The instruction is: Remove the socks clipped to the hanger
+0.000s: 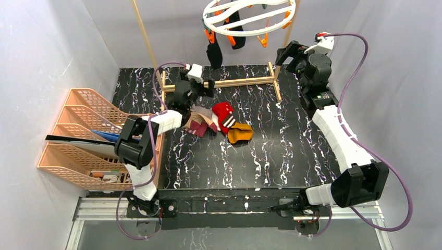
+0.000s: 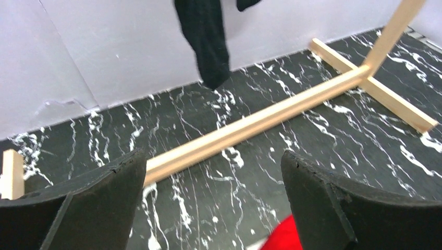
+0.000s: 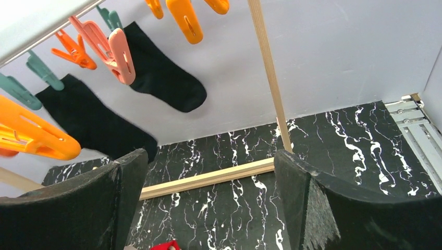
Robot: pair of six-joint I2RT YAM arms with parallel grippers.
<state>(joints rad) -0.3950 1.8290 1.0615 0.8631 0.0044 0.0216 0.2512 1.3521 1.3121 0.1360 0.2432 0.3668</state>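
Note:
The white round hanger (image 1: 249,18) hangs at the top, with orange clothespins (image 1: 210,36). Two black socks (image 1: 214,52) (image 1: 235,36) are clipped to it and hang down. A red sock (image 1: 223,112), a mustard sock (image 1: 240,133) and maroon and beige socks (image 1: 200,125) lie heaped on the table. My left gripper (image 1: 207,87) is open and empty, low, below the nearer black sock (image 2: 206,36); the fingers (image 2: 104,203) stand wide apart. My right gripper (image 1: 286,52) is open and empty beside the ring's right side, facing both black socks (image 3: 161,78) (image 3: 91,122) and the clothespins (image 3: 36,135).
The wooden rack frame's base bar (image 1: 229,82) lies across the back, with upright posts (image 3: 268,73) at both ends. A peach stacked tray rack (image 1: 83,135) stands at the left. Grey walls enclose the back and both sides.

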